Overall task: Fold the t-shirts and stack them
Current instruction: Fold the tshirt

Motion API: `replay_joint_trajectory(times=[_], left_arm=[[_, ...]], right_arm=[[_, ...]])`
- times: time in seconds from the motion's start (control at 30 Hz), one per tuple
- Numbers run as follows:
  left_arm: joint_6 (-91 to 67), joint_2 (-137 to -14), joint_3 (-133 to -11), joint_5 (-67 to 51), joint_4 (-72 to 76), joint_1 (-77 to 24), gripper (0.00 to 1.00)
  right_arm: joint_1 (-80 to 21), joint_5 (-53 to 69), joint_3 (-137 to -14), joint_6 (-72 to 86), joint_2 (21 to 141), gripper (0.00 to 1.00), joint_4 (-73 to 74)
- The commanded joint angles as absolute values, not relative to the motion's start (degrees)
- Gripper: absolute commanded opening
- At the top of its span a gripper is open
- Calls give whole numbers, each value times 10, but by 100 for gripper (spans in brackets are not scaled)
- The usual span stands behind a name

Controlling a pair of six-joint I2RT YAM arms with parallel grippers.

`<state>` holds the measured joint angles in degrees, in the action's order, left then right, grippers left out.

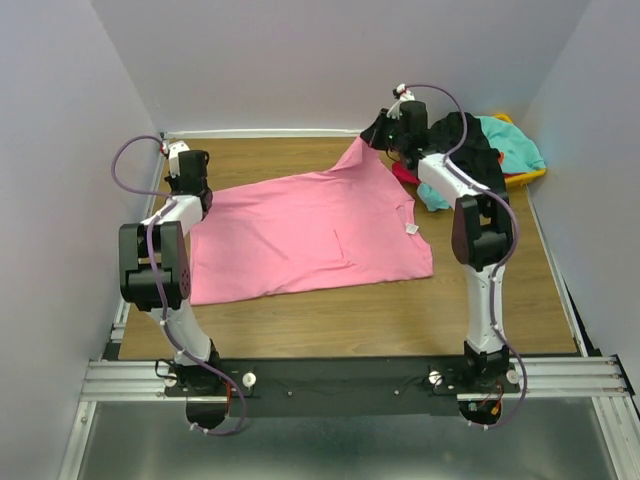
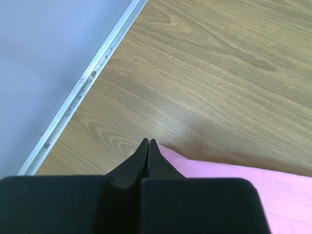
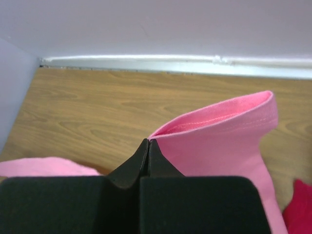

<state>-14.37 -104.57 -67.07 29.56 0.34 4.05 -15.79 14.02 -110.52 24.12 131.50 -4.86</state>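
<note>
A large bright pink t-shirt lies spread across the middle of the wooden table. My left gripper sits at the shirt's far left corner. In the left wrist view its jaws are shut, and the pink corner runs up to the tips, slightly off the wood. My right gripper is at the back right, shut on a raised edge of the same pink shirt, which hangs folded from the tips. More t-shirts are heaped at the back right: black, teal and red.
A yellow bin holds part of the heap in the back right corner. Walls close the table on the left, back and right, with a metal rail along the left edge. Red cloth lies just right of my right gripper.
</note>
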Motion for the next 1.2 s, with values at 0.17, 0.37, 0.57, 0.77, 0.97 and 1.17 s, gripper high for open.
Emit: replay_joint_trajectory(times=[0.17, 0.37, 0.57, 0.77, 0.97, 1.17], left_arm=[[-185, -944, -594, 293, 18, 45, 0], [-191, -866, -527, 298, 47, 42, 0], [-192, -830, -491, 324, 53, 32, 0], [-205, -808, -476, 375, 37, 10, 0], [-240, -793, -463, 426, 1, -16, 0], [-279, -785, -457, 455, -58, -33, 0]], right_arm=[[-162, 106, -904, 250, 1178, 1, -79], [-162, 76, -781, 253, 1077, 1, -83], [-162, 63, -693, 258, 992, 0, -88], [-163, 54, -606, 257, 924, 1, -91], [-170, 47, -543, 255, 848, 1, -88], [-177, 29, -496, 247, 792, 1, -74]])
